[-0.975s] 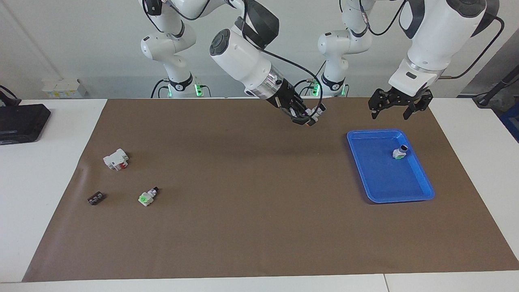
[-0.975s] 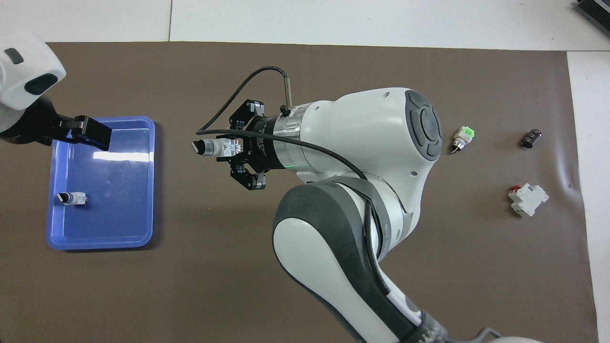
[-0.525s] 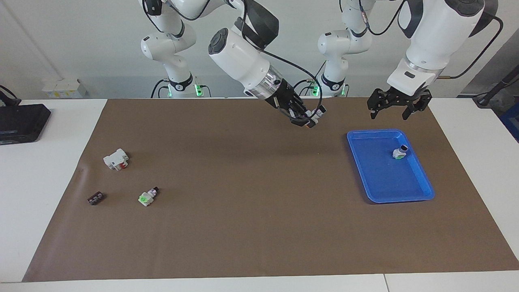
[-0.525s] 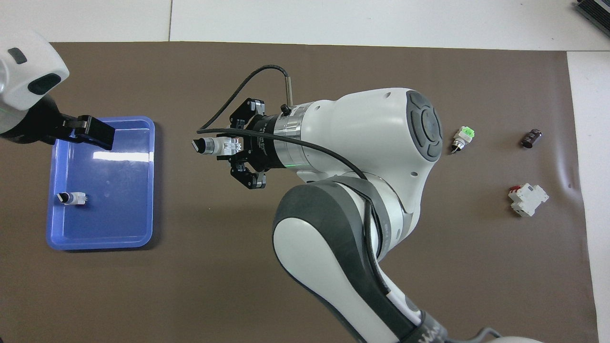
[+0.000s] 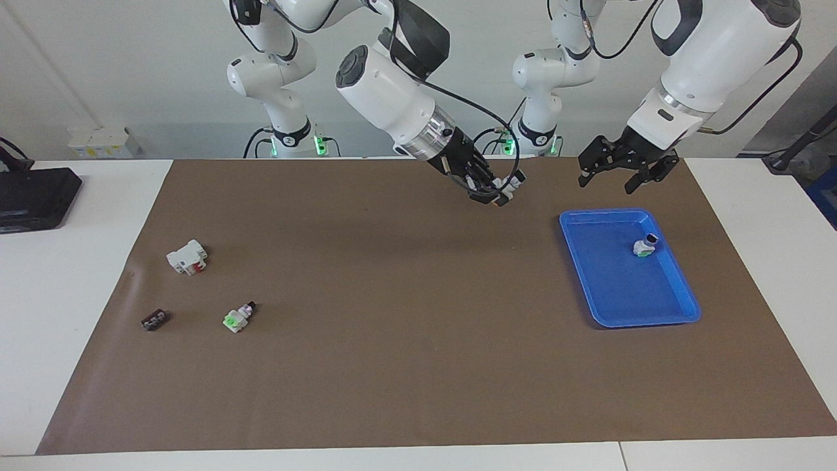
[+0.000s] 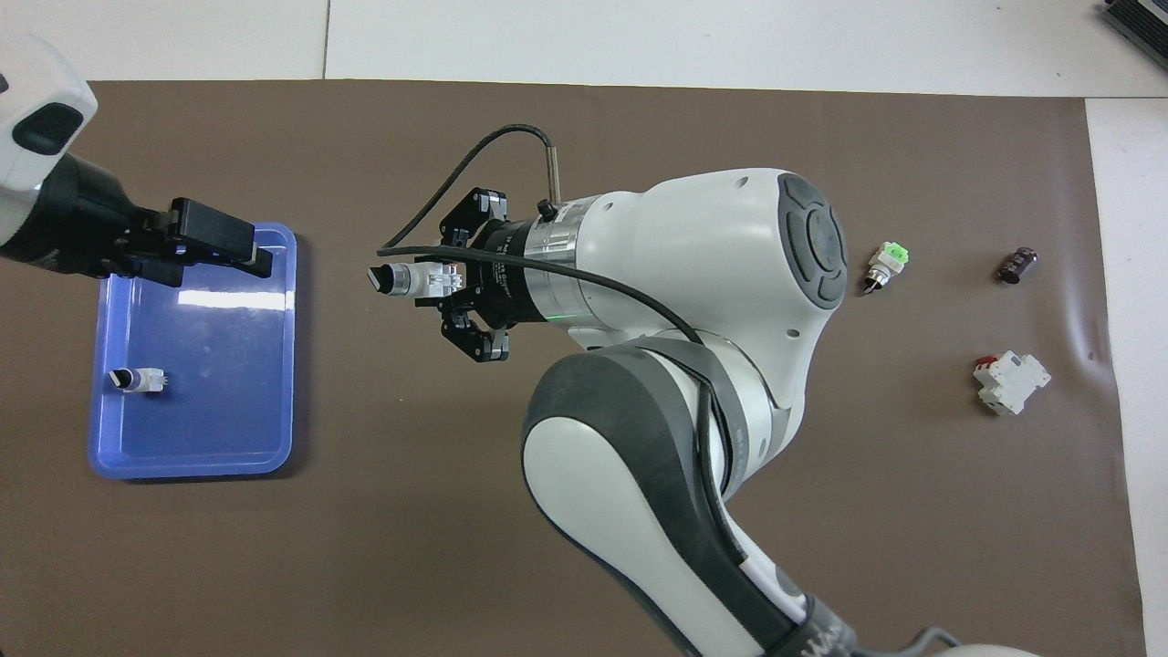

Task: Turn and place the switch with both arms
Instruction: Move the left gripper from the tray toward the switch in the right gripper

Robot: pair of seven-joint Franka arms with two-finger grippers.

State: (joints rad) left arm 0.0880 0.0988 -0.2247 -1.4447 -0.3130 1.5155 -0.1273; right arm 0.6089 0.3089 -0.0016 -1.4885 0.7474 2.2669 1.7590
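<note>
Two big white robot arms reach over a brown mat [image 5: 392,366] on a white table [image 5: 65,275]. The blue tray [image 5: 608,294] lies flat on the mat toward the left arm's end, and a small white switch with a green side [image 5: 643,247] lies in it. The right gripper [image 5: 492,191] is up in the air over the bare mat, between the middle of the table and the tray, and it is closed tight on the switch [image 6: 412,280]. The switch is a tiny white block with a black round knob on the end that sticks out of the claw toward the tray. The left gripper [image 5: 613,176] hangs over the tray, with its black fingers spread wide and nothing in them. Toward the right arm's end of the mat lie a white block with red parts [image 5: 187,257], then a little switch with a green face [image 5: 237,317], then a tiny dark part [image 5: 154,320].
</note>
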